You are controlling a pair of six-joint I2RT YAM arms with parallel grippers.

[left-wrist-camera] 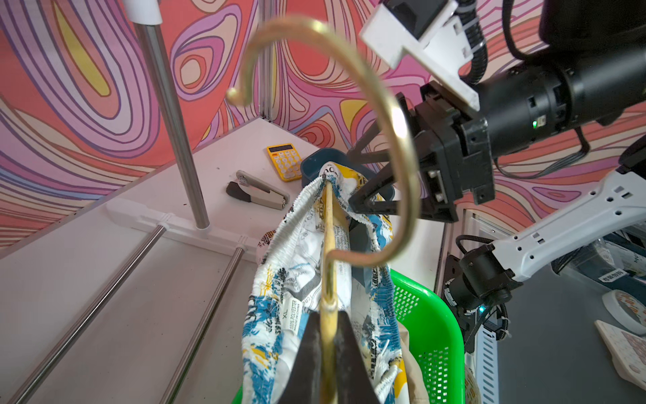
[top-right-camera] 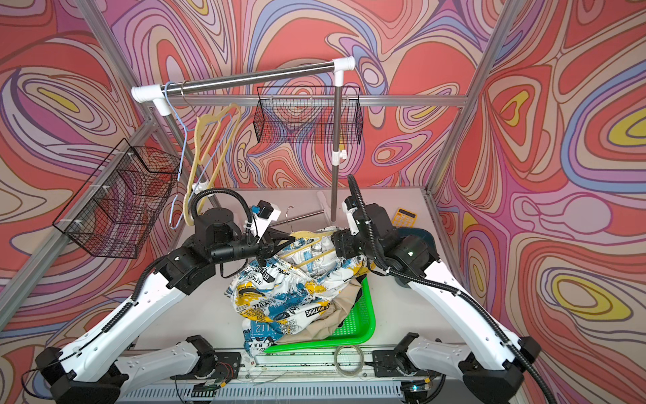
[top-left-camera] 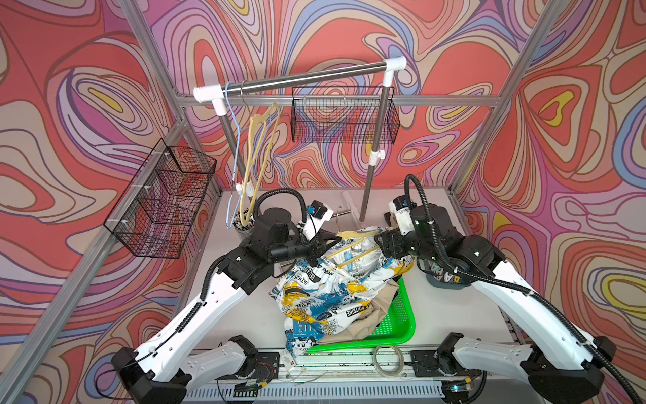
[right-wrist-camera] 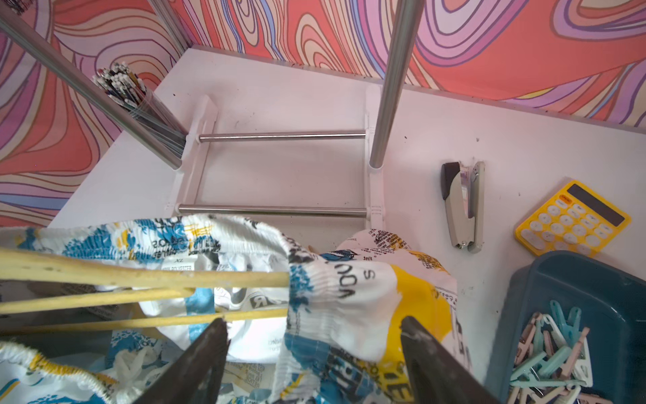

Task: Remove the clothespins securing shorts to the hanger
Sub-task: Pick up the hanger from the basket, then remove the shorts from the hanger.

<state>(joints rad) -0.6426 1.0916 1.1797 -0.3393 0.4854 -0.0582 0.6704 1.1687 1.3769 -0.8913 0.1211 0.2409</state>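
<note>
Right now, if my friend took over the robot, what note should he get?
Left claw: shut on the hanger near its hook.
Right claw: open, straddling the printed shorts at the hanger's end.
Clothespins: piled in the blue bin; none visible on the shorts.
Beige shorts: in the green basket.
Left: check hidden spots for pins; the printed waistband is over the hanger.

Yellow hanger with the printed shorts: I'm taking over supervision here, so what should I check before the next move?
1. Left end effector shut on the slim yellow hanger below its hook: ok.
2. Right end effector open astride the white newspaper-print shorts at the waistband: ok.
3. Pink and mint plastic clothespins collected in the dark blue bin: ok.
4. Any clothespin left on the shorts: cannot tell.
</note>
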